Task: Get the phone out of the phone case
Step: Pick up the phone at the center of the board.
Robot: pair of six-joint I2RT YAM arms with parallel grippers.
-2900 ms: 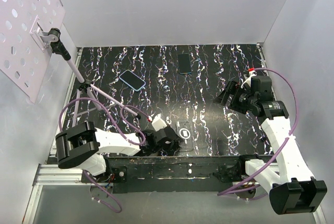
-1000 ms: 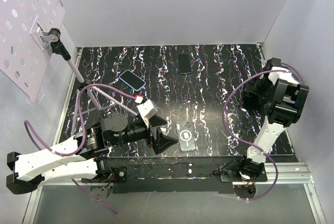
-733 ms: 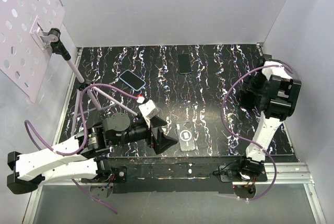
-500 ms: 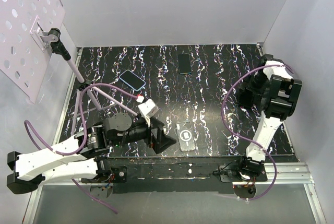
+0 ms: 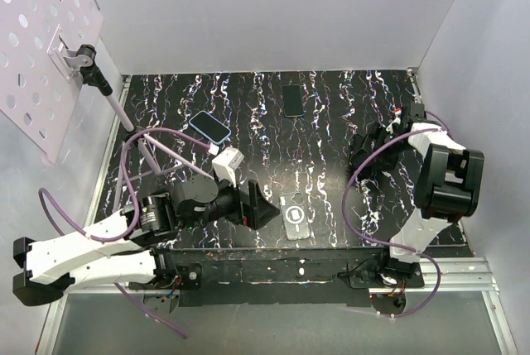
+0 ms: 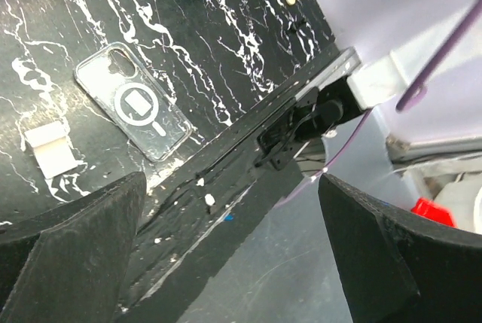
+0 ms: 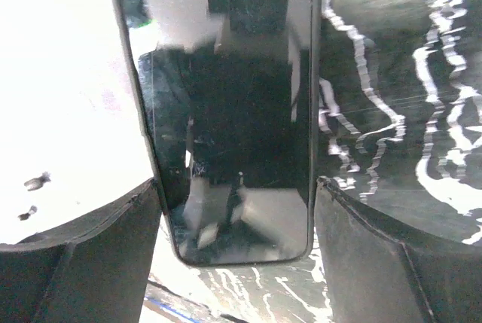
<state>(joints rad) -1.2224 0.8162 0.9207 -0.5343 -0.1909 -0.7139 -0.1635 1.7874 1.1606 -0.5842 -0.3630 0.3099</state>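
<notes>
**Phone clear of its case:** The right gripper is clamping the phone by its long edges. In the wrist view, both fingers appear to be pressing against the sides near the handset's lower end. The phone's long axis is running from 6 to 12 o'clock in that view, straight out ahead of the jaws, with the dark screen facing the camera.

Overhead, this arm is reaching over the right side of the black marbled table. Whether the phone is resting on the surface or hanging above it cannot be told.

The clear phone case is lying flat and empty near the table's front edge. It is sitting between 7 and 8 o'clock from the right gripper and well apart from it.

The left gripper is standing with its jaws spread wide, holding nothing. The case is sitting just beside it at about 3 o'clock, making the left arm the nearer one.

By this reading, phone and case are already separated, and the coming move is likely turning on laying the phone down along that axis.
</notes>
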